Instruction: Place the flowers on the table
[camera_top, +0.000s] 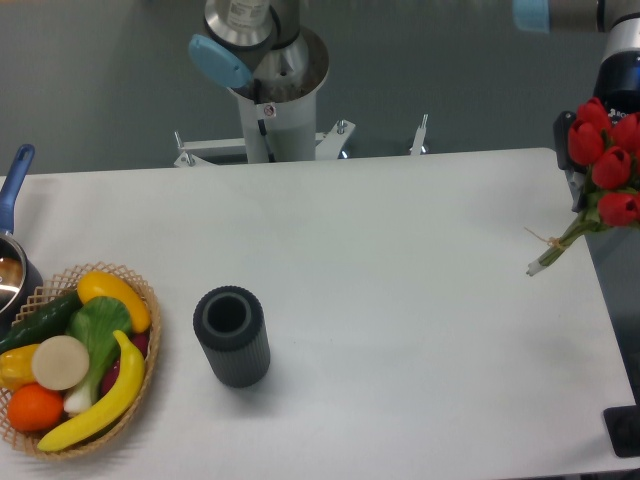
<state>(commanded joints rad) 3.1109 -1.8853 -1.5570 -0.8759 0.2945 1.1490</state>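
I hold the flowers (603, 160) up at the far right edge of the surface (400, 260), blooms high and stems slanting down over the rim, because they must come inward before I set them down. My hand (572, 165) sits dark behind the blooms, mostly hidden, so I cannot tell how its fingers stand. The ribbed cylinder (232, 337) and fruit basket (145, 345) lie well apart to the left, leaving me room.
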